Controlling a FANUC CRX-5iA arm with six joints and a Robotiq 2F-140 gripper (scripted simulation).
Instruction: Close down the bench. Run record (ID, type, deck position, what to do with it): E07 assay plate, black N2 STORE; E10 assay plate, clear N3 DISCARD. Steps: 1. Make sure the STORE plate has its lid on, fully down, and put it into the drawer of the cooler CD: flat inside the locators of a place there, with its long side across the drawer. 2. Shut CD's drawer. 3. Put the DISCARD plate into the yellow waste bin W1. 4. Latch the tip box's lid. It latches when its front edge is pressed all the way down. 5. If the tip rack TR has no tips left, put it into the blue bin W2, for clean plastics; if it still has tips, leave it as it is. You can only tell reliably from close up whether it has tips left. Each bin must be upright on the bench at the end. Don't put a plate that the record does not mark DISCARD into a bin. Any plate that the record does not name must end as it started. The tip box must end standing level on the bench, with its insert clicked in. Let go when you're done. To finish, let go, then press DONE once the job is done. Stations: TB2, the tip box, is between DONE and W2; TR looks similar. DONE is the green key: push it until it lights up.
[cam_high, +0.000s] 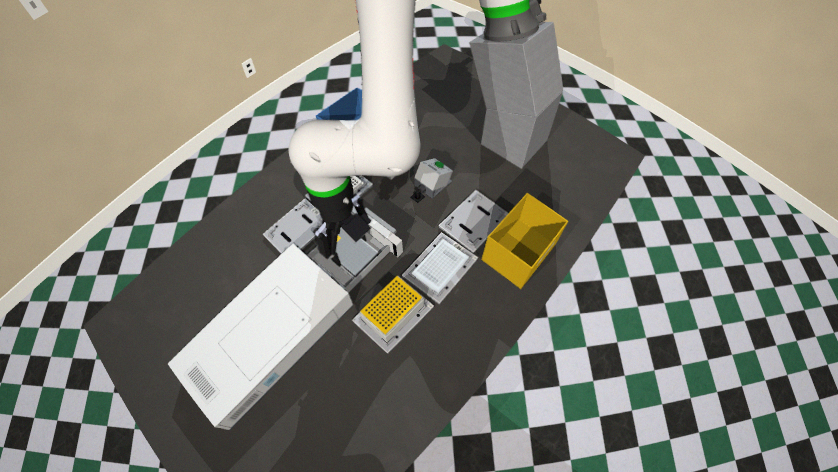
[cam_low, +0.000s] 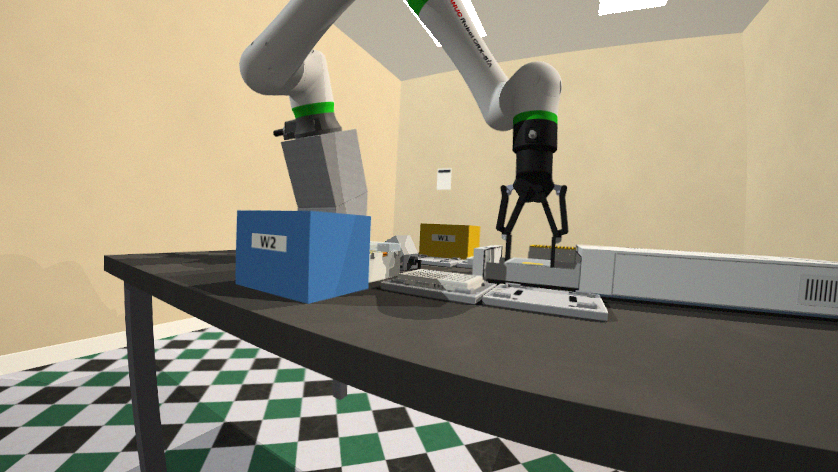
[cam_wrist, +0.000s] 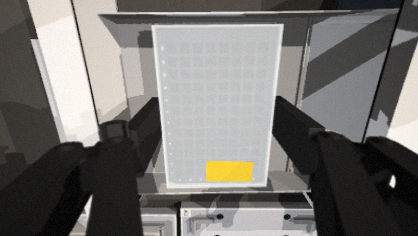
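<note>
My gripper (cam_wrist: 216, 112) is shut on the lidded STORE plate (cam_wrist: 217, 105), one finger on each long edge. The plate has a pale grey lid and a yellow label near one short end. It hangs level and low inside the open drawer (cam_high: 357, 252) of the white cooler CD (cam_high: 263, 334). The side view shows the fingers (cam_low: 530, 246) reaching down into the drawer (cam_low: 527, 269). I cannot tell whether the plate touches the drawer floor. The clear DISCARD plate (cam_high: 439, 265) lies on its deck nest. The tip rack with the yellow top (cam_high: 391, 304) stands beside it.
The yellow bin W1 (cam_high: 523, 239) stands upright to the right of the clear plate. The blue bin W2 (cam_low: 302, 255) stands upright at the far end. The green DONE key (cam_high: 436, 163) sits on its grey block. Empty nests (cam_high: 475, 218) (cam_high: 293, 228) lie nearby. My arm hides the tip box.
</note>
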